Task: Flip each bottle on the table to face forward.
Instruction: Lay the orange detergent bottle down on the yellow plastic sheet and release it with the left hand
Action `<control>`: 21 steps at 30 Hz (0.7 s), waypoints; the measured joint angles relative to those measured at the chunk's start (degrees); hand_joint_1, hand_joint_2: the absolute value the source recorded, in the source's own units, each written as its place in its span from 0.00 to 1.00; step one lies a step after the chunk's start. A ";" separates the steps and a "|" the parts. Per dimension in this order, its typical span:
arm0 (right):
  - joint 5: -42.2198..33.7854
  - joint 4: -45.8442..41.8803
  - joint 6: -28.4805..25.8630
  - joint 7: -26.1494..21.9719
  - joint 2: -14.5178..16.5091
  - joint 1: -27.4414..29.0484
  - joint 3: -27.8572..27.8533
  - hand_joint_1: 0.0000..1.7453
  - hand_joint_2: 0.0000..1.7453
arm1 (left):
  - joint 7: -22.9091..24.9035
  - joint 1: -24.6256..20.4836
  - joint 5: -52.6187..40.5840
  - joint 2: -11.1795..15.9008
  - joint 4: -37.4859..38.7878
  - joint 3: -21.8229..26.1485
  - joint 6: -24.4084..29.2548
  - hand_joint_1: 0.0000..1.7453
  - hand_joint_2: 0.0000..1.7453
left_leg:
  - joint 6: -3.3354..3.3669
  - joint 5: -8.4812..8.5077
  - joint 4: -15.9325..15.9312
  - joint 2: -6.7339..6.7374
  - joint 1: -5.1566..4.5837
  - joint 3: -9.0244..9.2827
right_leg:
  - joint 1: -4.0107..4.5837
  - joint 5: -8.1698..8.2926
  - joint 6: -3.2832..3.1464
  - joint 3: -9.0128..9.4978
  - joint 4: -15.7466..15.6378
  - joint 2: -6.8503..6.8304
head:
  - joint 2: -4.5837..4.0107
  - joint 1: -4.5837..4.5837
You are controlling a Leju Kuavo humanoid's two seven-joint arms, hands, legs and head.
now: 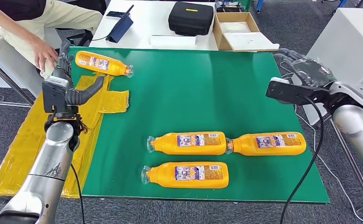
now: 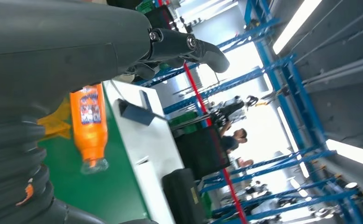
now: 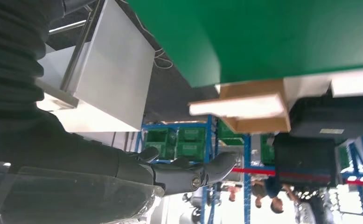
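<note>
Front bottle (image 1: 186,175) lay on side near tabletop front edge, cap left, label up. Two more bottles (image 1: 189,143) (image 1: 268,143) lay end to end just behind it. Fourth bottle (image 1: 102,64) lay near far-left corner, cap right, orange with clear cap, just beside left hand (image 1: 67,77). Left hand was open, fingers spread, holding nothing. Right hand (image 1: 305,70) hovered beyond right edge, open, empty, well apart from bottles.

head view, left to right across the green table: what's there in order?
left robot hand → far-left bottle → the front pair of bottles, stacked near and far so no order between them: → right-hand bottle → right robot hand, off the table's right edge.
</note>
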 joint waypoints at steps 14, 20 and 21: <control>4.25 -0.06 -5.03 1.01 0.25 1.84 4.39 0.00 1.00 | 0.04 0.82 0.41 -0.10 -3.10 1.87 -0.65 0.00 1.00 | -0.01 0.02 0.00 -0.10 0.01 0.00 | -0.02 0.00 0.00 0.01 -0.02 -0.04 | 0.00 0.01; 17.44 -2.58 -16.65 -0.35 0.01 13.12 2.96 0.00 1.00 | -0.57 0.72 0.69 -0.39 -1.82 1.86 -1.61 0.00 1.00 | 0.00 0.00 0.00 -0.20 0.02 -0.03 | 0.00 -0.03 -0.01 0.01 -0.03 -0.17 | 0.00 0.00; 18.84 -3.12 -17.41 -1.20 -0.21 15.19 2.28 0.00 1.00 | -0.76 0.65 0.84 -0.43 -1.41 1.85 -1.82 0.00 1.00 | -0.01 0.00 0.00 -0.20 0.02 -0.04 | 0.00 -0.03 -0.01 0.00 -0.03 -0.17 | 0.00 -0.02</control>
